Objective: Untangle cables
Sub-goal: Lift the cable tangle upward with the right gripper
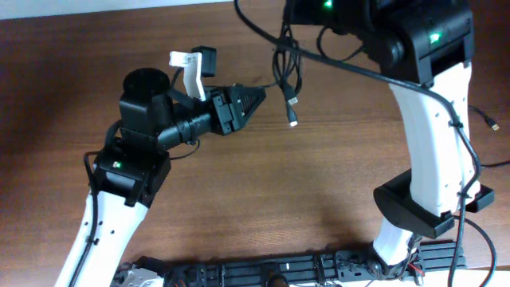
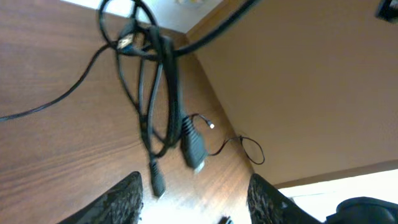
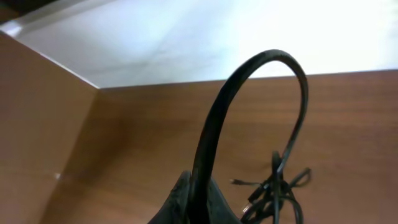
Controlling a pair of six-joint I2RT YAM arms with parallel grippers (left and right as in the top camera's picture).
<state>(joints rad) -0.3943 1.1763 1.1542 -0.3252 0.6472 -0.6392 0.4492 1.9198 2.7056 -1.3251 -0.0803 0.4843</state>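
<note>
My right pincer point(image 3: 194, 202) is pressed together on a loop of the thin, flexible black cables point(image 1: 288, 76) with small plugs, and the tangle trails out ahead of it. My left pincer point(image 2: 196, 196) stands apart, with the plug ends hanging just ahead of its gap.

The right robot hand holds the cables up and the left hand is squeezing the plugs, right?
No. The left gripper isn't squeezing them: the left wrist view shows its fingers apart, plugs dangling free ahead. The right gripper does hold the cables.
</note>
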